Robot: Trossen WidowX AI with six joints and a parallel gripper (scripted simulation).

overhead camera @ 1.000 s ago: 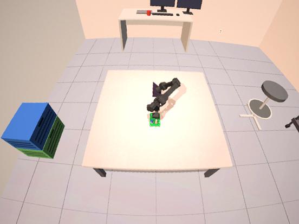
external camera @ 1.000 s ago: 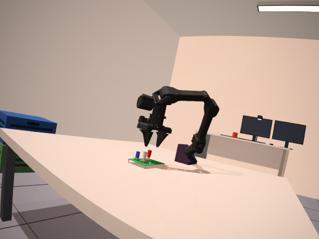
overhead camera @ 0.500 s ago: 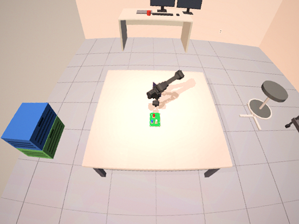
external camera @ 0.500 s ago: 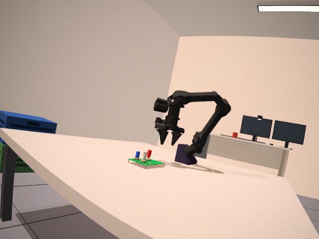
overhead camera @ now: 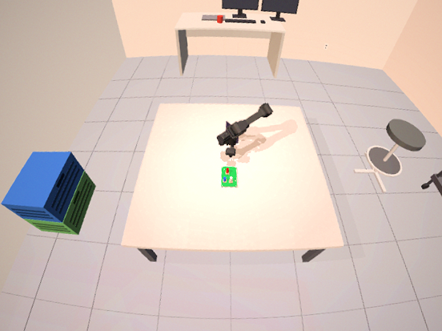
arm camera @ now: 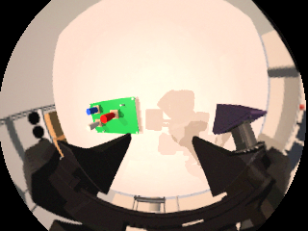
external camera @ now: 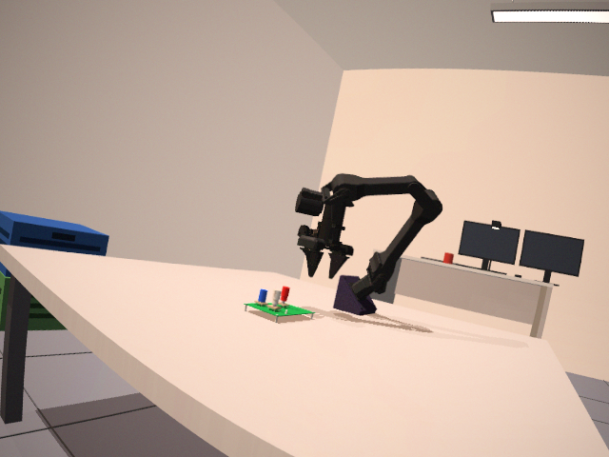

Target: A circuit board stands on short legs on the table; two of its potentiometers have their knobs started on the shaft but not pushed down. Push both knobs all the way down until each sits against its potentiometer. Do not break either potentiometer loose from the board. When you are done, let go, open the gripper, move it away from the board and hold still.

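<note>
The green circuit board [overhead camera: 233, 170] [external camera: 298, 311] [arm camera: 129, 125] stands on short legs on the table. A blue knob [overhead camera: 224, 179] [external camera: 263, 295] [arm camera: 91, 111], a white knob [overhead camera: 231, 179] [external camera: 276, 297] [arm camera: 93, 126] and a red knob [overhead camera: 227, 170] [external camera: 284, 293] [arm camera: 107, 117] stand upright over their potentiometers. Any small gap under a knob is too small to tell. My gripper [external camera: 321, 276] [arm camera: 162, 138] is open and empty. It hangs above the table between the board and the arm's base, higher than the knobs and touching none of them.
The arm's dark purple base [external camera: 353, 295] [arm camera: 236, 117] stands on the table [overhead camera: 186, 221] [external camera: 393, 384] behind the gripper. A desk with two monitors, blue and green crates, a stool and a cart stand away from the table.
</note>
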